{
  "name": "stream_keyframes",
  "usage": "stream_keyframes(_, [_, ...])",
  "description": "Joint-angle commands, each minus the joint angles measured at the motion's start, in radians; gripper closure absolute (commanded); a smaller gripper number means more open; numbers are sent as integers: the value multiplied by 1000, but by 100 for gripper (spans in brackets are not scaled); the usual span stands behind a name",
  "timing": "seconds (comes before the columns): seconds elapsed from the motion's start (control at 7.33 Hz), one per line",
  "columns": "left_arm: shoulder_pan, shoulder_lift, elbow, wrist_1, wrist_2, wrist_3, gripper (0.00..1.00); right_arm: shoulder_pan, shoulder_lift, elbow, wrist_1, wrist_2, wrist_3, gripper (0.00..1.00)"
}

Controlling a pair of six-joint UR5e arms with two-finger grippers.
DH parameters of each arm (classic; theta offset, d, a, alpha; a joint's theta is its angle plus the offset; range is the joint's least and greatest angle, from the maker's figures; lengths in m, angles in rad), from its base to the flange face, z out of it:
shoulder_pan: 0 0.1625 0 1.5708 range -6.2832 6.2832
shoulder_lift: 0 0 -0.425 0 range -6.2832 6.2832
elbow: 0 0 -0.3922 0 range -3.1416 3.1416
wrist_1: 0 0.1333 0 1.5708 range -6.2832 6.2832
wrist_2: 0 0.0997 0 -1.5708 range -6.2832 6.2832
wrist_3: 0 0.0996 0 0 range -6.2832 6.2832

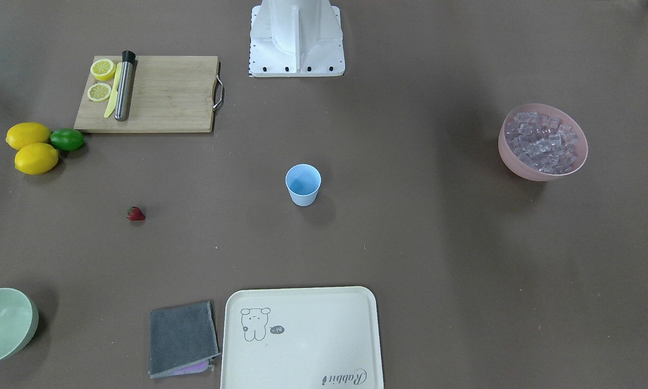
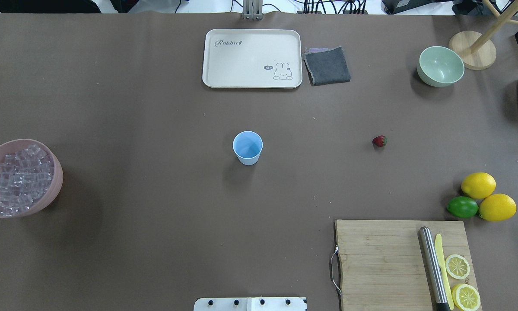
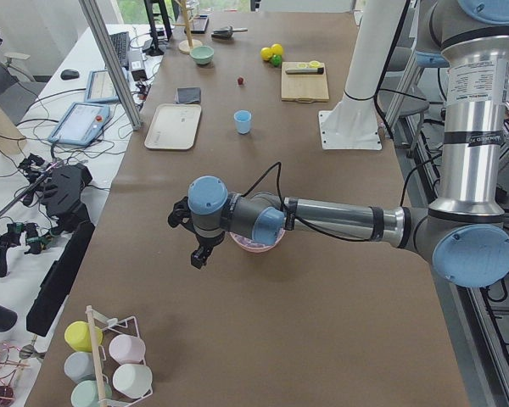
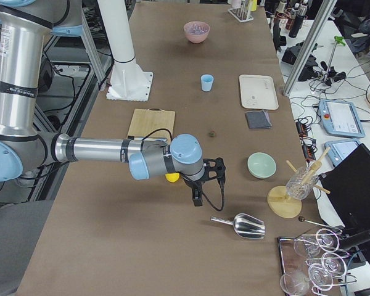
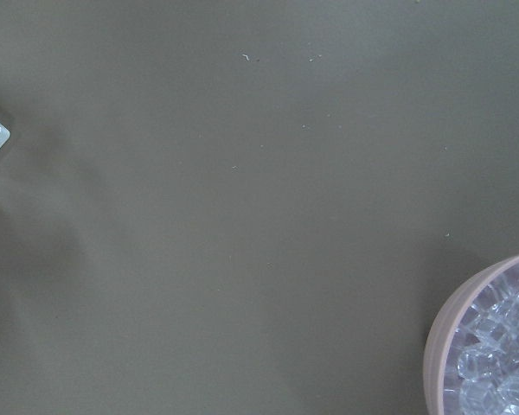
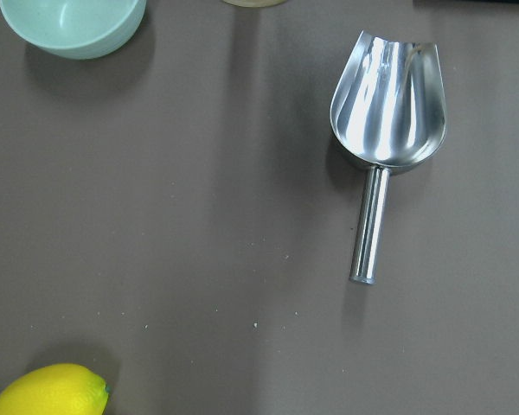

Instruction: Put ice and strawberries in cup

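The light-blue cup [image 2: 247, 147] stands upright in the middle of the table, also in the front view [image 1: 303, 185]. The strawberry [image 2: 379, 141] lies alone to the cup's right. The ice [image 2: 17, 179] fills a pink bowl [image 2: 58, 181] at the table's left edge, and shows at the corner of the left wrist view [image 5: 497, 346]. My left gripper [image 3: 197, 257] hangs beside the pink bowl. My right gripper [image 4: 197, 198] hangs above the table near a metal scoop [image 6: 385, 112]. Both grippers are open.
A cutting board [image 2: 384, 259] holds lemon slices, a yellow knife and a steel muddler [image 2: 431, 268]. Two lemons [image 2: 478, 185] and a lime [image 2: 462, 207] lie beside it. A cream tray [image 2: 224, 60], grey cloth [image 2: 327, 65] and pale green bowl [image 2: 440, 65] stand at the far side.
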Motion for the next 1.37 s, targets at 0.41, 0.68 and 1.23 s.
stream_keyframes(0.41, [121, 34, -91, -179, 63, -413, 1, 1, 7, 12, 30, 7, 79, 0])
stream_keyframes(0.68, [292, 123, -217, -191, 253, -621, 2, 1, 7, 10, 30, 5, 78, 0])
stream_keyframes(1.23, [458, 178, -253, -250, 365, -706, 2, 1, -12, 9, 61, 5, 76, 0])
